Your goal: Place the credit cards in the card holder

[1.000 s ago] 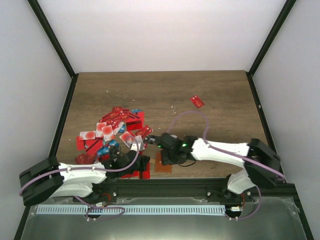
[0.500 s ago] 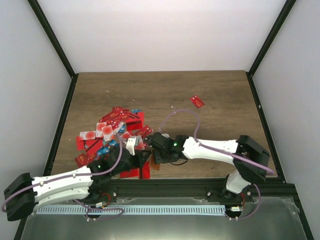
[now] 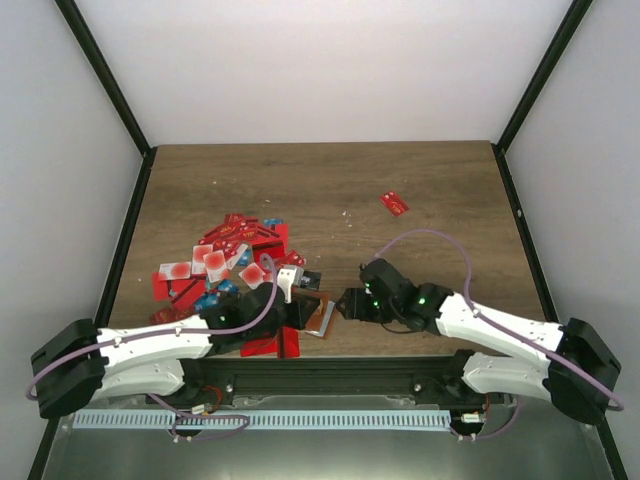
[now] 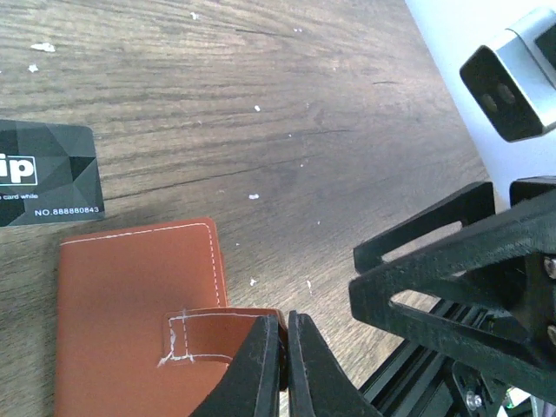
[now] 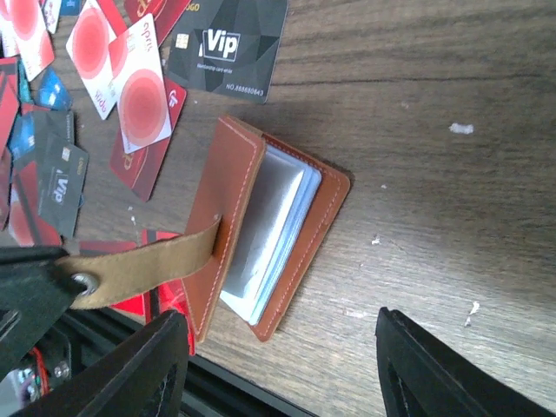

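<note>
The orange-brown card holder lies near the table's front edge, and in the right wrist view it is partly open, with pale inner panels showing. My left gripper is shut on its closing strap, pulled up. In the top view the left gripper is at the holder's left edge. My right gripper is open and empty just right of the holder, with the fingers spread wide. The credit cards lie in a pile to the left, and they also show in the right wrist view.
A black VIP card lies just beyond the holder; it also shows in the right wrist view. A lone red card lies further back on the right. The black front rail runs right below both grippers.
My right gripper drew back from over the holder to its right. My left gripper moved in, shut on the strap and pulled it up, so the holder stands partly open.
</note>
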Robot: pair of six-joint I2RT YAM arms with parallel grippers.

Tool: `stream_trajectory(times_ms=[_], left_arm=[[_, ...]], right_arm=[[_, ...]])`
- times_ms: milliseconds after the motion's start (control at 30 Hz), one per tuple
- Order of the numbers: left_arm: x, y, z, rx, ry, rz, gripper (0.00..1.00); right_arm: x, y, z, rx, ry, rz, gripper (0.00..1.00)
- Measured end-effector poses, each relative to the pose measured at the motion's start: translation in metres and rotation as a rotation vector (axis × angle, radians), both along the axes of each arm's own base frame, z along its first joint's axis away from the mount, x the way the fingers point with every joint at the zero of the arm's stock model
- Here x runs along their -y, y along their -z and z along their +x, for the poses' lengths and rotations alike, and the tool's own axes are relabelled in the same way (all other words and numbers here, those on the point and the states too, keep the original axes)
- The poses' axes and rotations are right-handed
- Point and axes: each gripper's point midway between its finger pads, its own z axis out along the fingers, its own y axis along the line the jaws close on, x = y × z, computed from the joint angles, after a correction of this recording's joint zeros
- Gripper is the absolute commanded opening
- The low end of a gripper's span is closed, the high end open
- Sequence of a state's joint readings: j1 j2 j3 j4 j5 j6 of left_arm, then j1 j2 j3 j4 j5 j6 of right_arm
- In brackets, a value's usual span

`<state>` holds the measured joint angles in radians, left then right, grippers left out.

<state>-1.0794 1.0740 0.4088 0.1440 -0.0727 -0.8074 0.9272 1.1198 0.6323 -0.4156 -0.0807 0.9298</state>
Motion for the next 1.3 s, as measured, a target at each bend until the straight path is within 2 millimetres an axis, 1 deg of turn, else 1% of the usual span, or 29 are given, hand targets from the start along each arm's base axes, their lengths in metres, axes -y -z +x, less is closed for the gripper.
stream_trajectory(times_ms=[67, 133, 200, 300, 433, 600, 700, 900, 967, 1033, 1100, 1167, 1300], left_arm=[[0.002, 0.004, 0.0, -0.009, 0.004, 0.01, 0.04], [0.004, 0.004, 0.001, -0.01, 0.005, 0.012, 0.04], [0.003, 0.001, 0.002, -0.005, 0.001, 0.007, 0.04], [-0.003, -0.008, 0.007, 0.009, -0.026, 0.006, 0.04], [-0.021, -0.019, 0.018, 0.034, -0.083, 0.014, 0.05], [-0.05, -0.024, 0.03, 0.05, -0.161, 0.031, 0.08], [-0.066, -0.017, 0.033, 0.046, -0.197, 0.047, 0.08], [-0.095, 0.016, 0.034, -0.005, -0.262, 0.115, 0.07], [-0.105, 0.025, 0.036, -0.025, -0.295, 0.13, 0.04], [-0.114, 0.029, 0.037, -0.039, -0.326, 0.137, 0.04], [-0.121, 0.03, 0.036, -0.044, -0.348, 0.13, 0.04], [-0.124, 0.026, 0.034, -0.036, -0.353, 0.108, 0.04], [-0.119, 0.009, 0.031, 0.002, -0.314, 0.052, 0.04]], right_arm=[[0.001, 0.002, -0.003, -0.006, -0.002, 0.034, 0.6], [0.0, 0.008, -0.008, -0.022, -0.01, 0.058, 0.6], [-0.001, 0.017, -0.013, -0.049, -0.015, 0.076, 0.59], [-0.004, 0.032, -0.019, -0.088, -0.021, 0.094, 0.56], [-0.014, 0.039, -0.019, -0.115, -0.036, 0.122, 0.54], [-0.025, 0.051, -0.016, -0.147, -0.043, 0.119, 0.52], [-0.03, 0.055, -0.012, -0.155, -0.04, 0.113, 0.51], [-0.046, 0.058, -0.001, -0.157, -0.05, 0.118, 0.51], [-0.054, 0.059, 0.004, -0.162, -0.056, 0.131, 0.52], [-0.058, 0.06, 0.008, -0.166, -0.061, 0.141, 0.51], [-0.065, 0.061, 0.012, -0.167, -0.073, 0.148, 0.51], [-0.074, 0.059, 0.017, -0.167, -0.093, 0.161, 0.52], [-0.095, 0.05, 0.025, -0.156, -0.142, 0.205, 0.52]])
